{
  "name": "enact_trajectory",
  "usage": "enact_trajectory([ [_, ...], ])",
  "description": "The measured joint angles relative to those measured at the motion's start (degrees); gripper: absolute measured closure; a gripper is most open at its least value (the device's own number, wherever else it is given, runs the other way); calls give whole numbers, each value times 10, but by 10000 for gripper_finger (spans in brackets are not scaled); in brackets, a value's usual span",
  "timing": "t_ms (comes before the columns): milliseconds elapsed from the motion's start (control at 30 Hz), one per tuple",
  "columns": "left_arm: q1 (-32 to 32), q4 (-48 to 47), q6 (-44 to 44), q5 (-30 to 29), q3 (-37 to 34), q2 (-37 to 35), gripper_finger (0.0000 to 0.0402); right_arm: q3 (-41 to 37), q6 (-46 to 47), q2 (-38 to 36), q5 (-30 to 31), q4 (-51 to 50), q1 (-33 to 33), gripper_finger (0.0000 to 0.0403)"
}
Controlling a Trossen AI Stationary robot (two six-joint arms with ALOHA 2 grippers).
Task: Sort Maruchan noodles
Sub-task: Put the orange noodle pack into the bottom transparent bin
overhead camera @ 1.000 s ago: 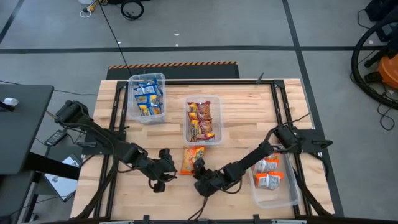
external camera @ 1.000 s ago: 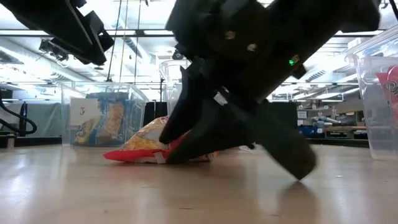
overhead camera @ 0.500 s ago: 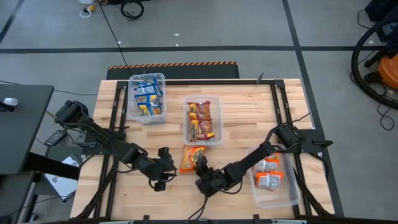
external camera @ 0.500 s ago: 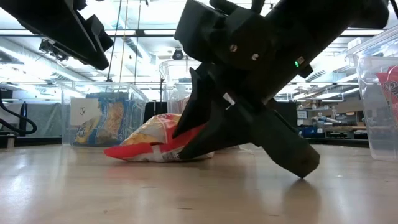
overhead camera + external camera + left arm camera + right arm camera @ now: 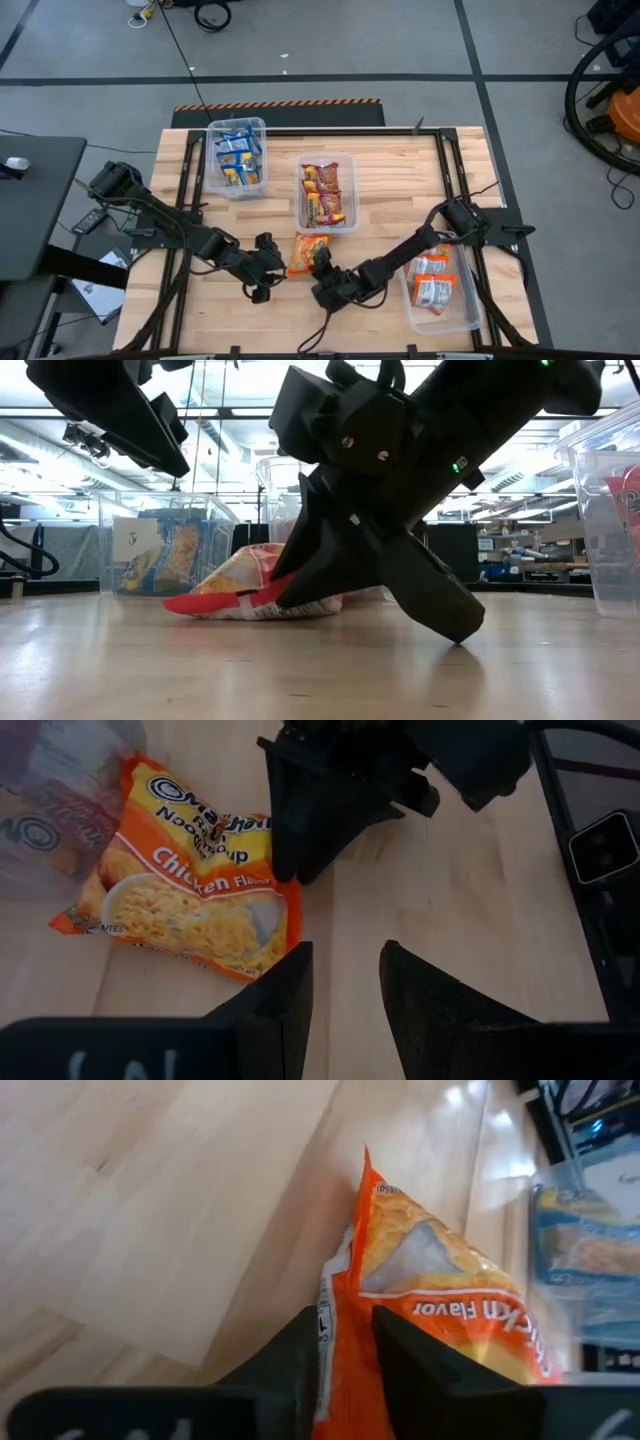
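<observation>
Landmark: middle bin (image 5: 327,160), a clear plastic bin standing at the centre of the wooden table (image 5: 400,190).
Loose packet: 1 orange-and-yellow chicken-flavour noodle packet (image 5: 304,253) (image 5: 250,585) (image 5: 190,895) (image 5: 450,1315), lying on the table just in front of the middle bin; in the low view its near edge is raised off the wood.
Right gripper (image 5: 320,270) (image 5: 300,585) (image 5: 300,840) (image 5: 345,1355): at the packet's front corner, just in front of the middle bin; its 2 fingers are closing on the packet's edge, which shows between them in the right wrist view.
Left gripper (image 5: 268,265) (image 5: 340,990): on the left side of the packet, in front of and to the left of the middle bin; its 2 fingers stand slightly apart with bare table between them, holding nothing and not touching the packet.
Middle bin contents: dark red-and-yellow packets (image 5: 323,192), stacked flat.
Left bin (image 5: 237,125): behind and to the left of the middle bin; holds blue-and-yellow packets (image 5: 235,160).
Right bin (image 5: 445,320): in front of and to the right of the middle bin, beside the right arm; holds orange-and-white packets (image 5: 432,280).
</observation>
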Motion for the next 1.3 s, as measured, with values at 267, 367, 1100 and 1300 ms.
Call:
enact_trajectory([
  [267, -1, 6, -32, 0, 0, 0, 278, 0, 44, -2, -7, 1, -6, 388],
  [367, -1, 12, -35, 0, 0, 0, 278, 1, 47, -13, -6, -2, -1, 393],
  [1100, -1, 138, -29, 0, -1, 0, 278, 12, 405, -424, -209, -246, 63, 399],
  [1300, -1, 164, -59, 0, -1, 0, 278, 12, 524, -526, -202, -344, 142, 400],
])
